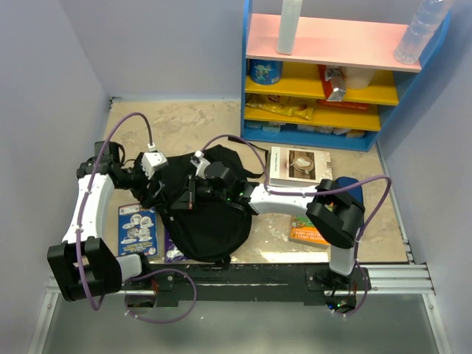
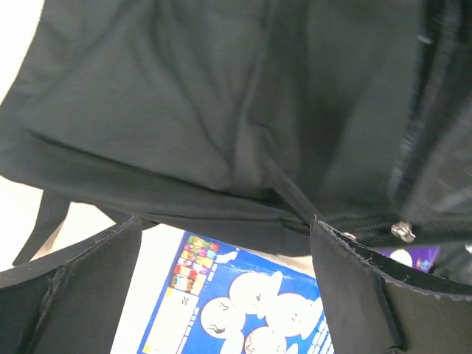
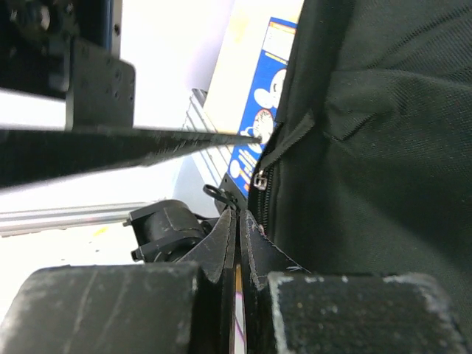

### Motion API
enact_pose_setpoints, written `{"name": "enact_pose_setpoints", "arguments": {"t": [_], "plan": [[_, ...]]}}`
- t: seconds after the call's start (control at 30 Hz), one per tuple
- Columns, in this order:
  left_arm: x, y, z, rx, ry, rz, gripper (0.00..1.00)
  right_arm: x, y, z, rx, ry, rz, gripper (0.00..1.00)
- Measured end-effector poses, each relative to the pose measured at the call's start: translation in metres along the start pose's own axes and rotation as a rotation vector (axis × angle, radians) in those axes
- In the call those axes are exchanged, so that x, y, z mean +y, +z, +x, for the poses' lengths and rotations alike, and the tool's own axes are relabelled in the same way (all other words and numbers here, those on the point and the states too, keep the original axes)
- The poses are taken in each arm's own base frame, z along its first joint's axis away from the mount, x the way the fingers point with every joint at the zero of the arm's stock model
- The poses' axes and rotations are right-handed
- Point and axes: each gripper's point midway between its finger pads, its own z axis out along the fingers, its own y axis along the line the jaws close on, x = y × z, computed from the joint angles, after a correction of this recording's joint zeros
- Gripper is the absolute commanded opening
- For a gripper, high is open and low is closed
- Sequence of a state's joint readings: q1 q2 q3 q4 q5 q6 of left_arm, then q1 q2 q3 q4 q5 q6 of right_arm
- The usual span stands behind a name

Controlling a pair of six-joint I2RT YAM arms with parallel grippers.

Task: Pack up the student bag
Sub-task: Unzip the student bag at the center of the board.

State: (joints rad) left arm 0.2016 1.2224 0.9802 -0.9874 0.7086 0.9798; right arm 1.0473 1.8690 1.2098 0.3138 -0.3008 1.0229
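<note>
We saw the student bag slumped on the table near its front edge, between the two arms and just beside a blue book. The left gripper stood spread wide, with black fabric just beyond its fingers. The right gripper was pinched together on a thin fold of the bag beside the zipper.

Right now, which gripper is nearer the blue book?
Left. The left gripper hangs open above the blue book at the edge of the bag; the right gripper is further in, pinching it.
</note>
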Motion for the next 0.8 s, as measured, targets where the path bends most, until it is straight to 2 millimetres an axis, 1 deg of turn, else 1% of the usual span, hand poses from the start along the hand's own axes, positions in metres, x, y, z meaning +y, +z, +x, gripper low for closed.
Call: {"name": "enact_pose_setpoints", "arguments": {"t": [0.1,0.23,0.33,0.43,0.53,0.67,0.8], "plan": [[-0.007,-0.002,0.002,0.006,0.05,0.028,0.98,-0.005,0.0,0.002,0.004,0.002,0.014,0.0],[-0.015,-0.004,0.005,0.006,0.143,0.047,0.89,-0.01,0.0,0.002,-0.001,0.001,0.032,0.0],[-0.025,-0.004,0.012,0.014,0.223,0.089,0.85,-0.012,0.0,0.002,-0.002,-0.005,0.041,0.0],[-0.037,-0.003,0.022,0.024,0.291,0.168,0.85,-0.014,-0.002,0.003,0.001,-0.008,0.054,0.0],[-0.042,0.001,0.028,0.021,0.334,0.233,0.86,-0.014,-0.004,0.003,0.001,-0.014,0.062,0.0],[-0.044,0.003,0.027,-0.006,0.443,0.26,0.87,-0.013,-0.007,0.001,-0.005,-0.019,0.071,0.0],[-0.054,0.008,0.026,-0.05,0.547,0.291,0.85,-0.01,-0.01,-0.001,-0.012,-0.025,0.073,0.0]]}}
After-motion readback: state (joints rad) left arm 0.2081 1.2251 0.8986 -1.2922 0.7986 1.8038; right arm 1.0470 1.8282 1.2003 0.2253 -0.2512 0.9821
